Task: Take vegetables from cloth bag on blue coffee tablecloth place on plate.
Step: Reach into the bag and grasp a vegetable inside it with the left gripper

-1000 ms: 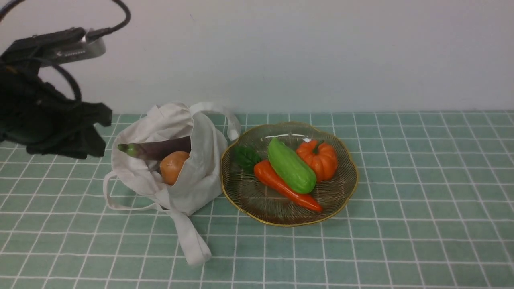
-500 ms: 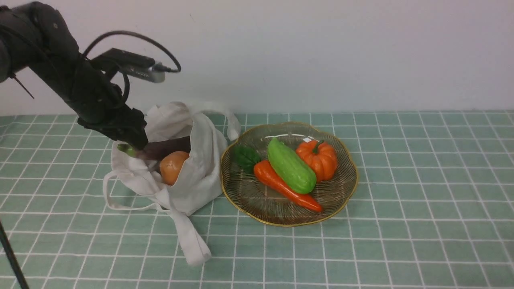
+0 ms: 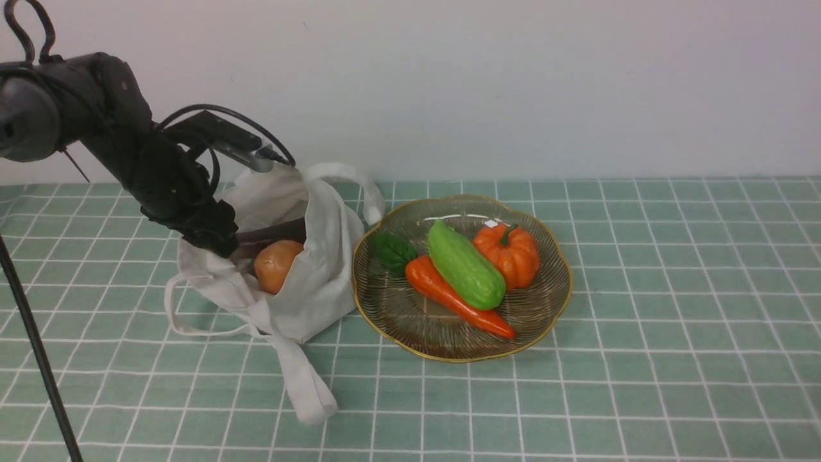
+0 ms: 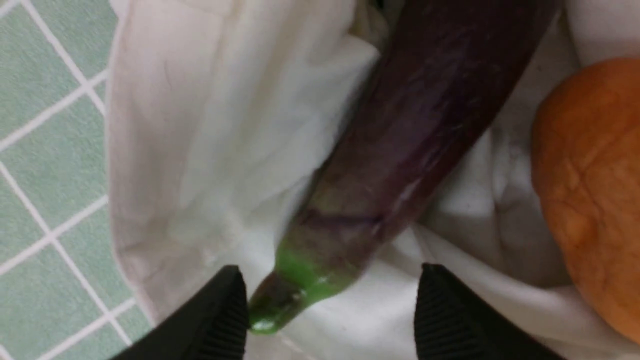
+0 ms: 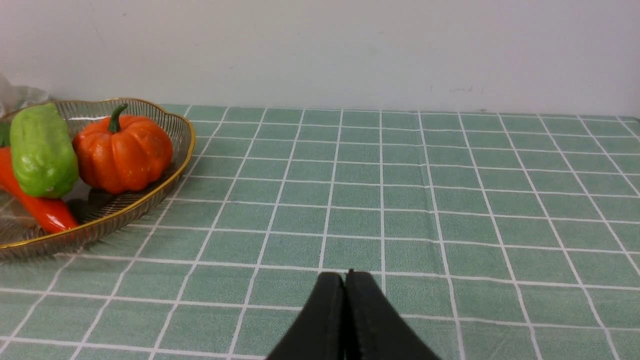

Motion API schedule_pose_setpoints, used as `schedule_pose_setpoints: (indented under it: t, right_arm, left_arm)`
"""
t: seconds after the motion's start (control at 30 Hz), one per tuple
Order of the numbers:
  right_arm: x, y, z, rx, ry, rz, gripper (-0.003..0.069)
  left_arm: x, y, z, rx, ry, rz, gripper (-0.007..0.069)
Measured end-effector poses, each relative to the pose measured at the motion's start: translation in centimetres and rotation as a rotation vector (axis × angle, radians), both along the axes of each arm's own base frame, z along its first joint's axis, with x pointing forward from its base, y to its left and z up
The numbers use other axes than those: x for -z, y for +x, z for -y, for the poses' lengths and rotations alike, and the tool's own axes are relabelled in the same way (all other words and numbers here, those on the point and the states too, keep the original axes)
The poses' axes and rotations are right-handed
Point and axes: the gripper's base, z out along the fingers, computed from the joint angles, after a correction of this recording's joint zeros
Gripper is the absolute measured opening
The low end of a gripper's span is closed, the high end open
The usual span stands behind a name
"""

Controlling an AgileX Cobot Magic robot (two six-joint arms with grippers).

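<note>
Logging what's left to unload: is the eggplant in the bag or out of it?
In. The eggplant lies in the mouth of the cloth bag beside the onion; the open jaws of the left gripper flank its green stem end.

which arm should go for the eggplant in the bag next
Left. The left gripper is open at the cloth bag, its fingers either side of the eggplant at the green stem end. The right gripper is shut over the tablecloth, with the plate between it and the bag.
</note>
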Motion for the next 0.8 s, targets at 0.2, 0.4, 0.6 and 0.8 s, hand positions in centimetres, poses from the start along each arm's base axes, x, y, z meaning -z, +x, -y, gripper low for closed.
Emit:
schedule_pose_setpoints:
  t: [0.2, 0.4, 0.6, 0.8]
  right_arm:
    - [0.0, 0.0, 0.0, 0.0, 0.0, 0.0, -0.0015]
    - [0.0, 0.0, 0.0, 0.0, 0.0, 0.0, -0.0015]
    - [0.0, 0.0, 0.0, 0.0, 0.0, 0.0, -0.0015]
    - [0.0, 0.0, 0.0, 0.0, 0.0, 0.0, -0.0015]
  left_arm:
    - [0.1, 0.2, -0.4, 0.015, 0.054, 0.022, 0.0385]
    - [0.6, 0.3, -0.6, 0.026, 0.082, 0.011, 0.0432]
    - [2.3, 0.5, -0.5, 0.021, 0.068, -0.028, 0.036]
    - [1.6, -0.1, -0.2, 0.031, 0.066, -0.059, 0.0182]
